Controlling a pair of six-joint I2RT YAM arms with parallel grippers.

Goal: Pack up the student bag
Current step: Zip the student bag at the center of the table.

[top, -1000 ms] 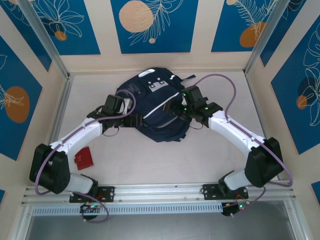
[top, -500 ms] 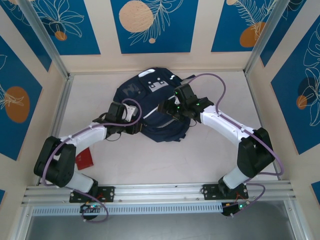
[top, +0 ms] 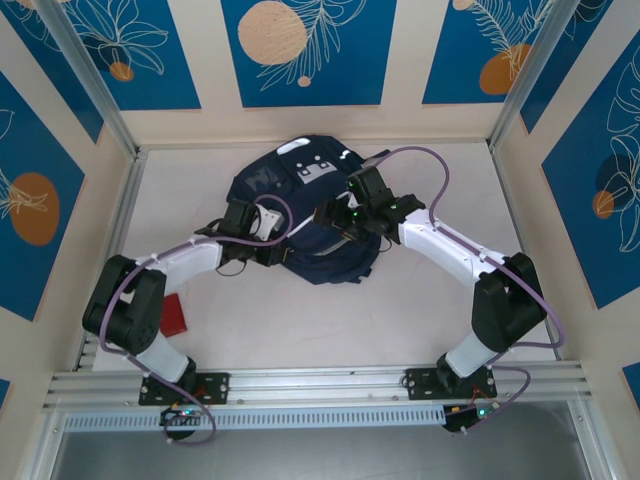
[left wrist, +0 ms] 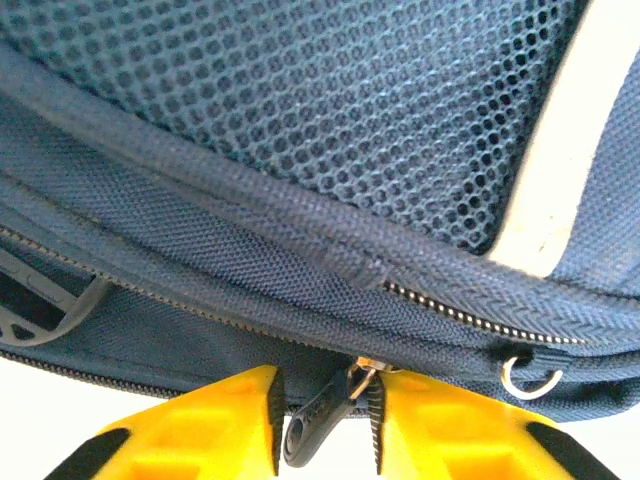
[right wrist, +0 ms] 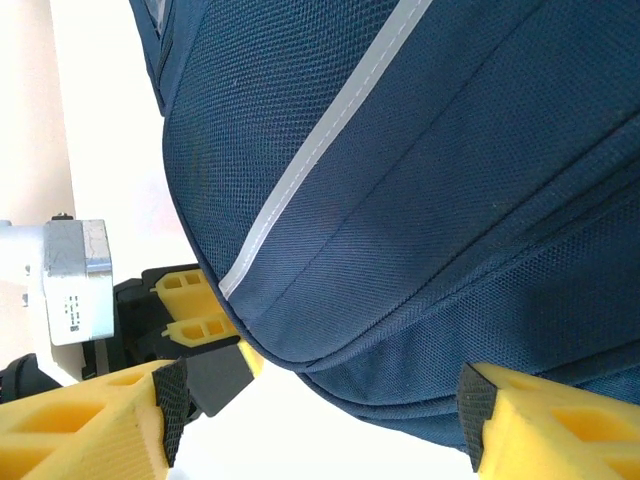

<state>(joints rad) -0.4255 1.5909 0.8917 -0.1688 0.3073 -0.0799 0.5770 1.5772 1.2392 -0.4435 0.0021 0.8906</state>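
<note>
Two yellow fingers of the left gripper stand close together on a small black zipper pull, which fills the narrow gap between them; I judge it pinched, though the contact on the left finger is hard to confirm. The pull hangs from a silver-toothed zip running along a seam of the student bag, a large dark navy fabric backpack with a white stripe, here showing mesh panel and woven cloth, with a small metal ring just beside the zip.

The right gripper is spread wide, its yellow fingers standing either side of the bag's rounded lower bulge and gripping nothing. From above, the bag lies at the middle of the white tabletop, toward its far edge, with both arms meeting at its near side. A small flat red object lies near the left edge, partly under the left arm.

Likely step: working the zip. The risks I see are the thin pull slipping out of the fingers, loose cloth catching in the teeth, and the whole bag sliding across the tabletop, since the right gripper is not holding it.
</note>
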